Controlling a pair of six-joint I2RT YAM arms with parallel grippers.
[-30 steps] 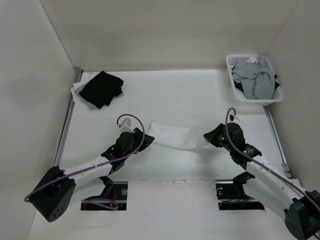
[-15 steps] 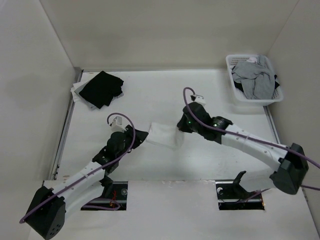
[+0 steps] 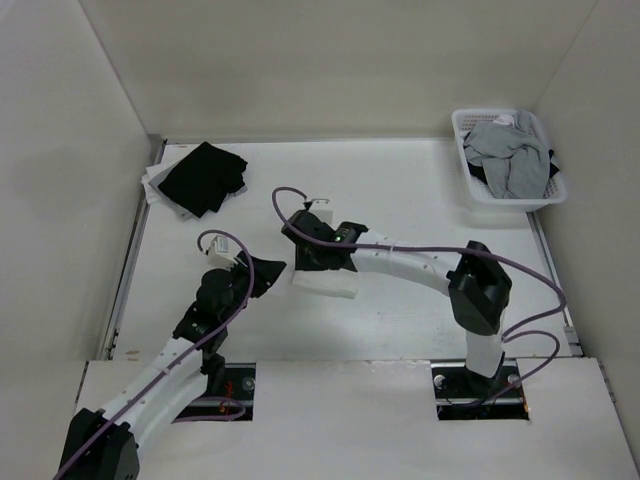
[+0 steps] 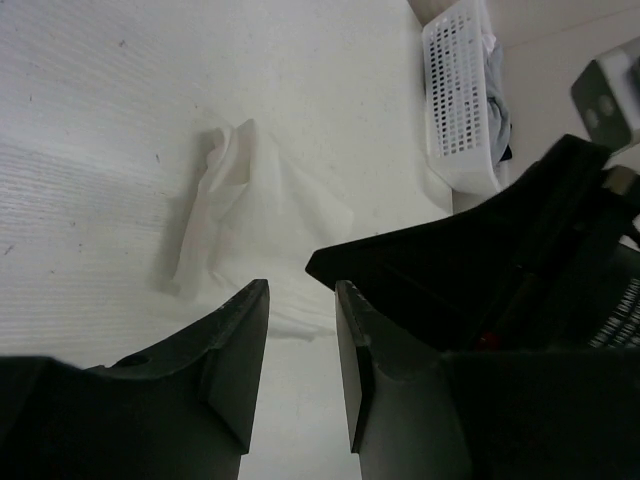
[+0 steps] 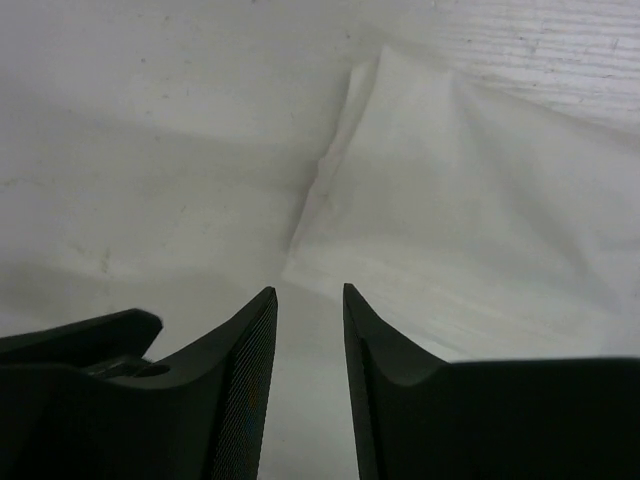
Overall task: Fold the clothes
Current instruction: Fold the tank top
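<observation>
The white garment [image 3: 327, 283] lies in a short, layered bundle mid-desk [image 3: 420, 200]. Your right gripper [image 5: 307, 290] is parted and empty just above the garment's edge, and your left gripper [image 4: 300, 285] is parted and empty just beside it. I'd line up the layered edges before pinching, then take both layers at a corner so the fold lands square.

Bright, even overhead light casts soft shadows; both wrist views blur in the near foreground.
</observation>
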